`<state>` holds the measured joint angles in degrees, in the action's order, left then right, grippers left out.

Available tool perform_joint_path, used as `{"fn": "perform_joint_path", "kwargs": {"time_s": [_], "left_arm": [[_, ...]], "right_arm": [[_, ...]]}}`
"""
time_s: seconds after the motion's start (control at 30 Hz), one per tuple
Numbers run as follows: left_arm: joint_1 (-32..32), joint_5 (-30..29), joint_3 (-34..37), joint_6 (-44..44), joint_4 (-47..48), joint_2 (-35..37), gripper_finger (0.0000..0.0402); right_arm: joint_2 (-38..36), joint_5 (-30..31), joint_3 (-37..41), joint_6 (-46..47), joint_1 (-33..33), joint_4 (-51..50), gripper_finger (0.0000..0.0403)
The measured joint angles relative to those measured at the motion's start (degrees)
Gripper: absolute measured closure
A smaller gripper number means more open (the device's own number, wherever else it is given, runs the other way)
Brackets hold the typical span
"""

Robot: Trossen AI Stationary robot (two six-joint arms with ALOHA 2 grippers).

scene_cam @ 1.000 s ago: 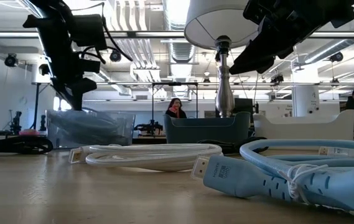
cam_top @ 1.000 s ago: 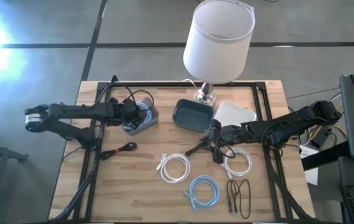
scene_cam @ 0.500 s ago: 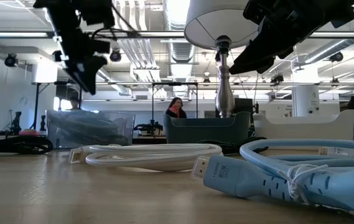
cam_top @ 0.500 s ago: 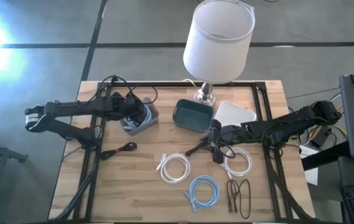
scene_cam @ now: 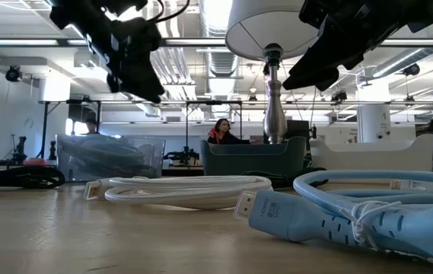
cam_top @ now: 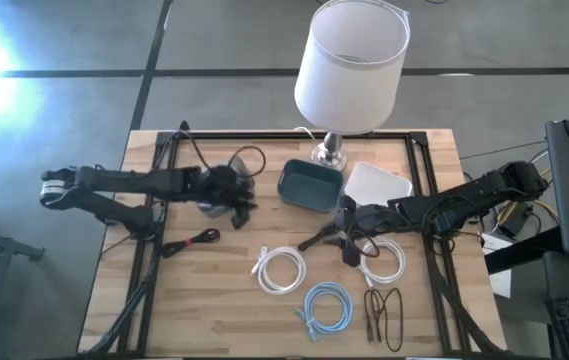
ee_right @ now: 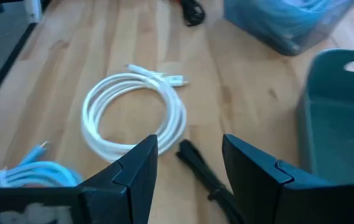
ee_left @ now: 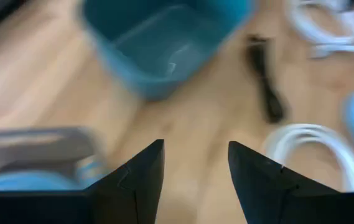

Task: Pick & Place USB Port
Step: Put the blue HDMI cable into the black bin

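Both the left pincer [ee_left: 192, 177] and the right pincer [ee_right: 186, 168] gape open, empty, above the table [cam_top: 224, 290].

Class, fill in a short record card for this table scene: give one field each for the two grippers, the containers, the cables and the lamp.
left gripper: open, empty, above the wooden table beside the clear plastic bin
right gripper: open, empty, over a black cable
containers: clear plastic bin, dark teal plastic bin, white tray
cables: two white coils, light blue coil, black cables
lamp: white-shaded lamp, at the table's far edge
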<state>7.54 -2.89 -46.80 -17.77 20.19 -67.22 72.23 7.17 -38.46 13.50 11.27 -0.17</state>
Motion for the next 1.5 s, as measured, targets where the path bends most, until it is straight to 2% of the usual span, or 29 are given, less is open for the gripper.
{"fn": "perform_joint_path", "kwargs": {"time_s": [0.13, 0.37, 0.5, 0.73, 1.2, 1.33, 1.5], "left_arm": [[-2.81, 3.33, 4.59, 0.07, -9.6, 0.0, 0.022], [-5.88, 3.4, 10.54, 0.05, -17.07, 0.0, 0.022], [-6.52, 3.38, 12.13, 0.05, -18.27, 0.0, 0.022], [-6.61, 3.34, 12.67, 0.16, -18.22, 0.0, 0.022], [-6.59, 3.31, 13.54, -0.12, -18.71, 0.0, 0.022], [-6.59, 3.29, 13.54, -0.08, -18.72, 0.0, 0.0221], [-6.59, 3.28, 13.69, -0.09, -19.12, 0.0, 0.0221]], "right_arm": [[0.06, -0.15, 0.0, 0.02, 2.45, 0.01, 0.0227], [6.08, -0.21, -0.56, 0.04, 7.57, 2.11, 0.0227], [12.5, -0.43, -2.33, 0.75, 10.0, 1.84, 0.0227], [20.55, -7.14, -8.03, 5.86, 11.38, -1.9, 0.0227], [33.17, -7.48, -20.68, 5.57, 11.88, -18.01, 0.0229], [35.66, -7.88, -24.16, 5.13, 11.86, -23.54, 0.0251], [38.11, -8.31, -27.9, 1.63, 11.88, -27.08, 0.0311]]}}
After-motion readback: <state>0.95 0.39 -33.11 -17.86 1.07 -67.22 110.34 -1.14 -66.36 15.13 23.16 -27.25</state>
